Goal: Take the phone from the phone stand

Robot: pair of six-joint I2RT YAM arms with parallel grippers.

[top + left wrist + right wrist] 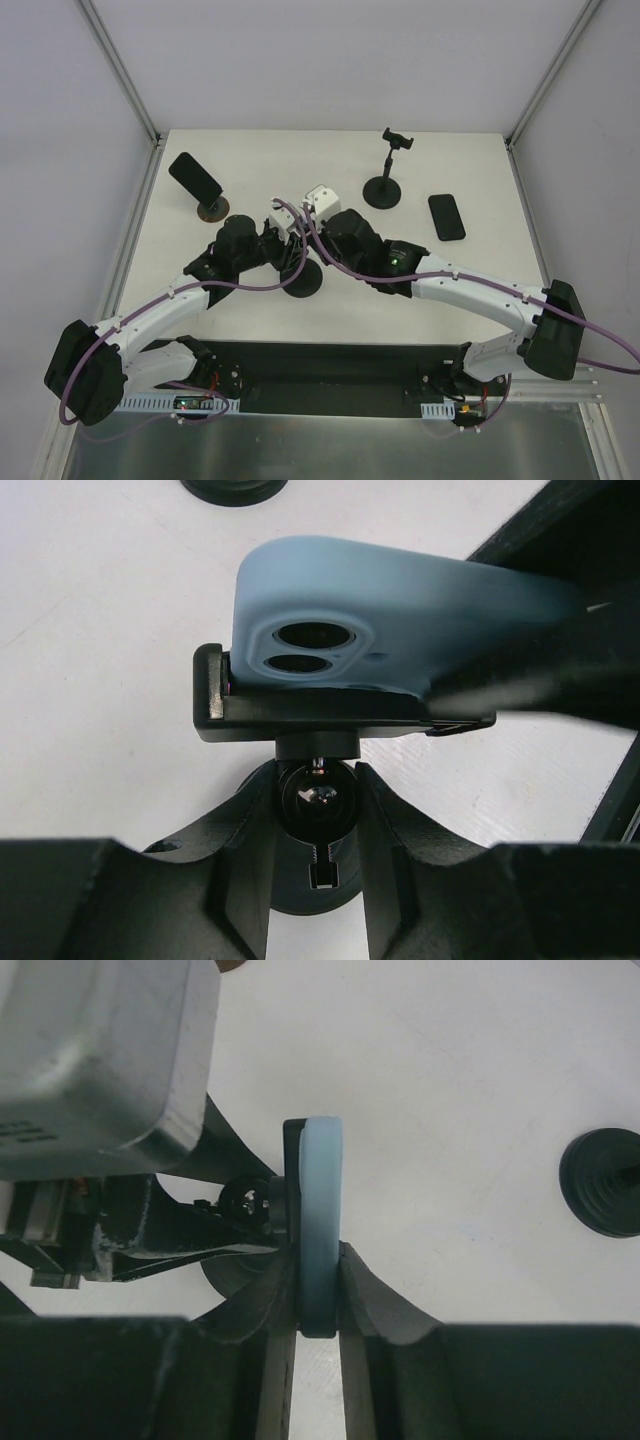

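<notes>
Top view: my left arm (160,305) and right arm (470,290) both reach inward over the surface (470,170), wrists meeting above the central phone stand (302,283).

Left wrist: left jaws flank the ball joint (318,798) beneath the phone (400,605). I cannot tell whether they clamp it.

Right wrist: right jaws grip the phone's edge. The phone sits in its cradle.

Recommendation: brace the stand and draw the phone straight out.

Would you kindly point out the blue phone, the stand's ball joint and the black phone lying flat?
blue phone (420,605): left wrist view, back of its case.
ball joint (318,800): left wrist view, its shiny front.
black phone (446,216): top external view, its middle.
</notes>
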